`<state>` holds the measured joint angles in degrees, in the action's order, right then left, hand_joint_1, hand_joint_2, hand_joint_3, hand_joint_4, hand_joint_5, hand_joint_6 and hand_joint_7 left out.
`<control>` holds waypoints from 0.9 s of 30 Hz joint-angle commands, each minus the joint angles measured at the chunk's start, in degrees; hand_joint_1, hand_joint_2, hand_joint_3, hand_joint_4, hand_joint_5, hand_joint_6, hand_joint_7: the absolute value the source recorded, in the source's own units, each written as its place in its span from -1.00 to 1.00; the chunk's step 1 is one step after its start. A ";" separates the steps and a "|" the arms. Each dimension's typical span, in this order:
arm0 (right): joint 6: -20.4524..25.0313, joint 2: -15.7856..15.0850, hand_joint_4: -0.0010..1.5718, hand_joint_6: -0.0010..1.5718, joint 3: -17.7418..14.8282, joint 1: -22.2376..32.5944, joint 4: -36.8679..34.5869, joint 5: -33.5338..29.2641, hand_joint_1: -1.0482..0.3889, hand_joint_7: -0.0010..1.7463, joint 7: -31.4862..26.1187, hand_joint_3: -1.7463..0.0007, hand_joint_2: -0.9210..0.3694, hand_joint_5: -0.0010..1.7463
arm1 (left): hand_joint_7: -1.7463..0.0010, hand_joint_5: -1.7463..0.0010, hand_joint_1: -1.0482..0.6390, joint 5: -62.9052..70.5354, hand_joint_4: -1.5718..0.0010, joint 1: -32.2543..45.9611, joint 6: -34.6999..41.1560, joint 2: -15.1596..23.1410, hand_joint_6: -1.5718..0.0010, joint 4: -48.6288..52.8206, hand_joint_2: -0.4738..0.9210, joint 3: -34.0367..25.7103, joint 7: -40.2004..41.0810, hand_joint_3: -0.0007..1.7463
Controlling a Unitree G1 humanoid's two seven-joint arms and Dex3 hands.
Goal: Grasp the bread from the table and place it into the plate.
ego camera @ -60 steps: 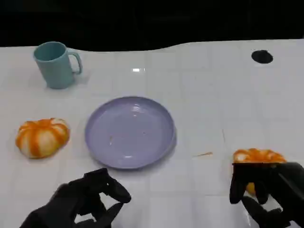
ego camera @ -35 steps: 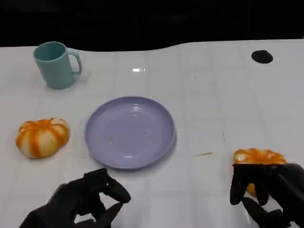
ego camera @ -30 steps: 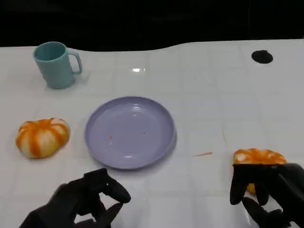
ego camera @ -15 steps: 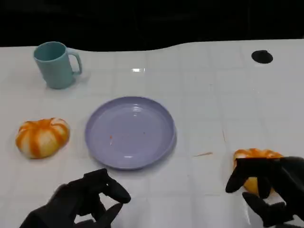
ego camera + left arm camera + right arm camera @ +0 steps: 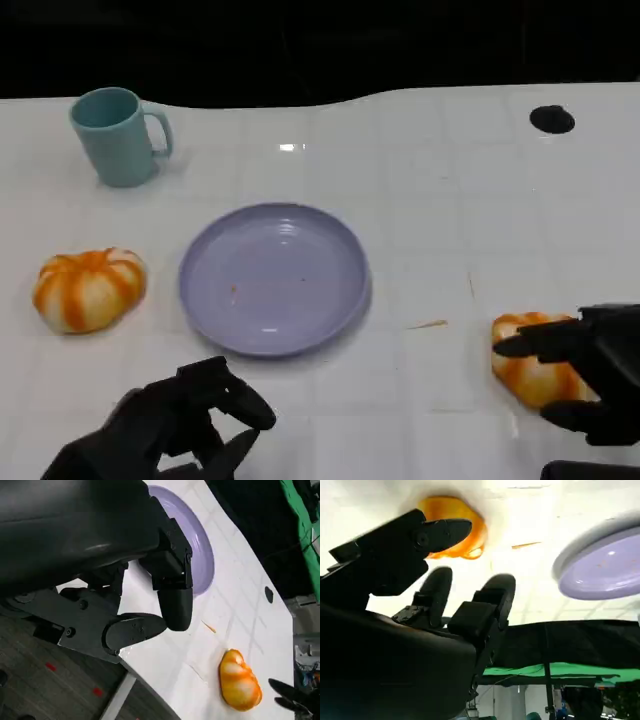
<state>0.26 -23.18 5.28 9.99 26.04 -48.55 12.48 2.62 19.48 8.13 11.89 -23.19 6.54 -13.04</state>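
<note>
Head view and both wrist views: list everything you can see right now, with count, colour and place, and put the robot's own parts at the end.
Round lilac plate: one, mid-table, nothing in it.
Orange-and-white striped bread roll: one, right front of the table, at the right hand.
Second orange-and-white striped bread roll: one, left of the plate, untouched.
Teal handled mug: one, upright, far left.
Small orange sliver: one, between plate and right roll.
Black round spot: one, far right of the white table.
Left hand: black, fingers curled, holding nothing, in front of the plate.
Right hand: black, fingers spread near the right roll; holding nothing.
</note>
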 commanded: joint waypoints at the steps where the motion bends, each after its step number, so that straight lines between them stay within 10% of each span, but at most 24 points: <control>1: 2.80 -1.85 -0.58 -0.30 -0.15 -0.08 3.15 -4.13 -0.07 -1.00 3.74 0.91 -0.71 -0.65 | -0.44 -1.00 -0.05 -0.36 0.21 0.10 0.20 0.35 0.19 -0.34 0.87 -0.24 -0.28 -0.29; 27: 5.39 -2.31 -0.70 -0.51 6.73 -8.91 -10.84 -11.49 -0.18 -0.98 7.83 0.98 -0.85 -0.73 | -0.44 -1.00 -0.07 0.02 0.19 -0.04 0.72 0.06 0.19 -0.69 0.87 0.24 -0.19 -0.30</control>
<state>5.23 -24.78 11.44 2.95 18.09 -59.53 21.39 2.82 19.06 8.66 11.56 -23.29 6.86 -13.03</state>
